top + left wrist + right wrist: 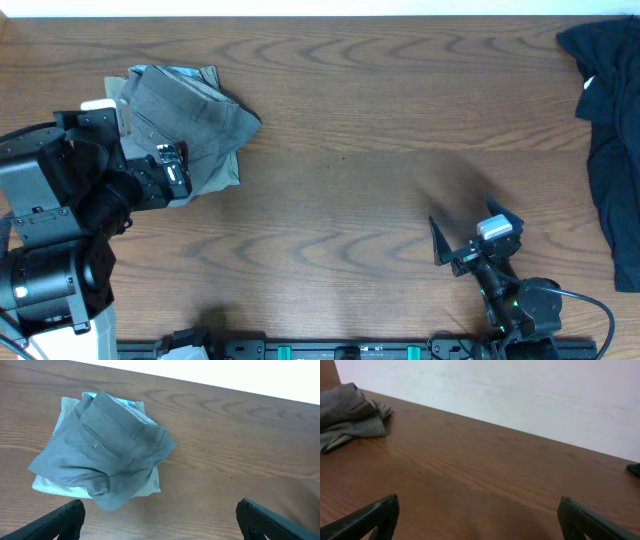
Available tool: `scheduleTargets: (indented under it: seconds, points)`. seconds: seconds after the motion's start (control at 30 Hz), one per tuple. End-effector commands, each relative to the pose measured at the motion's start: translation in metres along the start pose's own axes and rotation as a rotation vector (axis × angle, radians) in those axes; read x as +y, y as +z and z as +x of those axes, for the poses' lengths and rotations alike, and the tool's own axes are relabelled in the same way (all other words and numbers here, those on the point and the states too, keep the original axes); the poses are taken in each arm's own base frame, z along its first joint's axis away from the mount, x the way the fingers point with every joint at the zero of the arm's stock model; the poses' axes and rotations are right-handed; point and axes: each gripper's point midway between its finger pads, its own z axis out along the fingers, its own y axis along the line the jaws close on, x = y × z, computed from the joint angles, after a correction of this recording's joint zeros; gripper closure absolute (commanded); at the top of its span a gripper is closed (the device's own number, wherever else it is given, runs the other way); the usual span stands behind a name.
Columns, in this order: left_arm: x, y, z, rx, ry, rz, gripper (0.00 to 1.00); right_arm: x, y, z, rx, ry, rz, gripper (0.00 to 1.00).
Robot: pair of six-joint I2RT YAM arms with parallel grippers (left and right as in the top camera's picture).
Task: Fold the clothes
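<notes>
Lying at about ten o'clock on the wooden table (340,200), the grey shorts (190,120) are sitting in a loosely folded bundle on top of a pale garment (47,485). That garment is folded flat and is peeking out beneath them at their nine and six o'clock sides in the left wrist view. The bundle is bulging rather than lying flat, with a welt pocket (102,442) facing up and one rumpled corner drooping over the pale layer toward six o'clock. A black garment (610,130) is sprawling unfolded at three o'clock, running along the table's edge and well apart from the stack.

The left gripper (160,527) is hovering just beside the stack, on its six o'clock side as its own camera shows it. Its fingers (65,517) are standing spread wide with only bare wood between them, apart from the cloth in that view. The right gripper (480,522) is hanging at about five o'clock on the table, near the front edge. It too is spread wide and carrying nothing, with only tabletop lying between its fingertips. In its camera the grey shorts are showing far off at ten o'clock, and a sliver of the black cloth is showing at three o'clock.
</notes>
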Motion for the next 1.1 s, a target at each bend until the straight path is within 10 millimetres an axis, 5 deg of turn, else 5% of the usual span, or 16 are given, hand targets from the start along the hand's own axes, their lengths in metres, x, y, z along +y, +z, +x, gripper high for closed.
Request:
scheduleTargets:
  seconds: [0.0, 0.8, 1.07]
  points:
    - [-0.001, 0.0, 0.0, 0.001, 0.014, 0.001, 0.02, 0.0, 0.0, 0.002, 0.0, -0.01, -0.001, 0.01]
    - [0.001, -0.003, -0.001, -0.016, 0.029, -0.014, 0.02, 0.0, 0.0, 0.002, 0.0, -0.01, 0.0, 0.01]
    - [-0.02, 0.013, -0.012, -0.181, 0.141, 0.023, 0.02, 0.0, 0.0, 0.002, 0.0, -0.01, 0.0, 0.01]
